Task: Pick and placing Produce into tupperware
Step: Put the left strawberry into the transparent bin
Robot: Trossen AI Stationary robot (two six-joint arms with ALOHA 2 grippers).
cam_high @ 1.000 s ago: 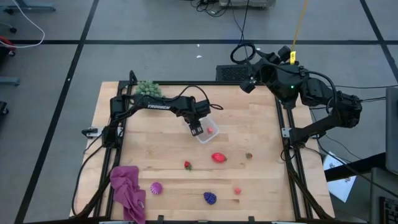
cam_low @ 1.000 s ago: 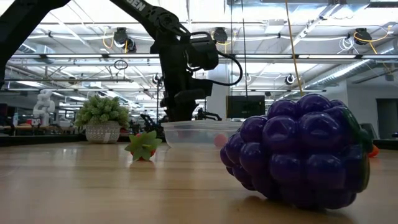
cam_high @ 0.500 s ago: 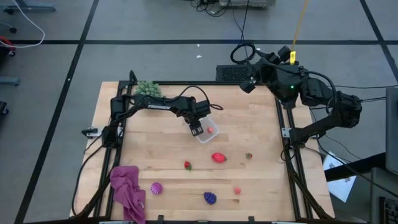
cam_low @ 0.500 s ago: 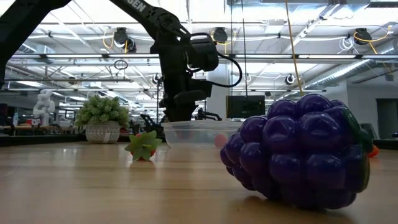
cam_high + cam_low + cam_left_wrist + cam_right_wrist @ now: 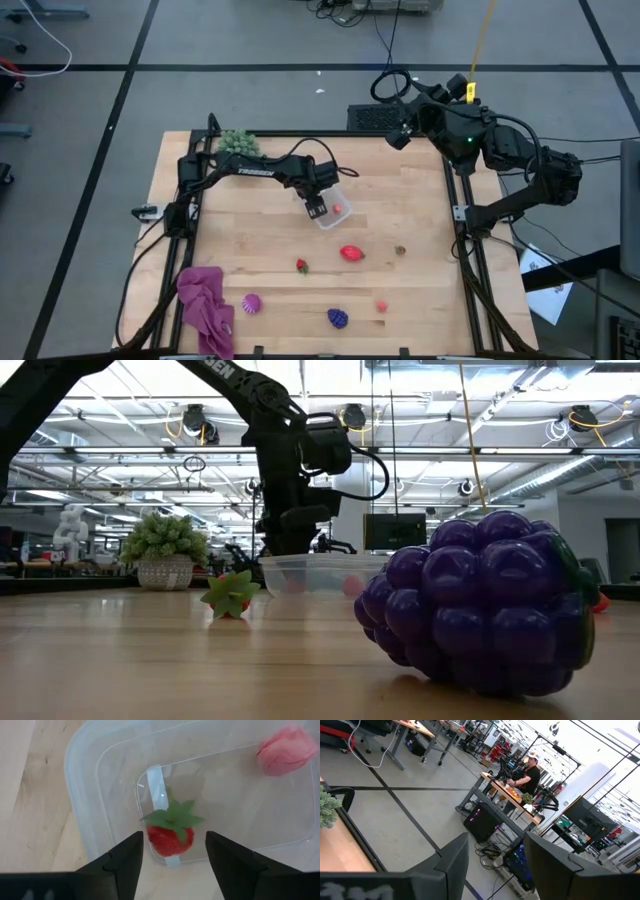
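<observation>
My left gripper (image 5: pixel 316 209) (image 5: pixel 174 840) hangs open over the clear tupperware (image 5: pixel 327 222) (image 5: pixel 90 785) near the table's middle, fingers pointing down into it. A red strawberry with green leaves (image 5: pixel 171 836) lies on the container floor between the fingers, with a gap on each side. A pink piece (image 5: pixel 285 756) lies in another corner. Loose produce rests on the wood nearer the near edge: a small strawberry (image 5: pixel 302 266), a red piece (image 5: pixel 351 253), a brownish one (image 5: pixel 400 251), a magenta one (image 5: pixel 250 302), a purple one (image 5: pixel 338 318) (image 5: pixel 480 605), a small red one (image 5: pixel 382 306). My right gripper (image 5: pixel 398 135) (image 5: pixel 495 850) waits open beyond the far right corner.
A spiky green plant (image 5: pixel 238 142) (image 5: pixel 165 550) stands at the far left corner. A crumpled magenta cloth (image 5: pixel 205 305) lies at the near left corner. Black frame rails (image 5: pixel 462 215) run along the table's sides. A person (image 5: pixel 532 770) sits at a desk far off in the room.
</observation>
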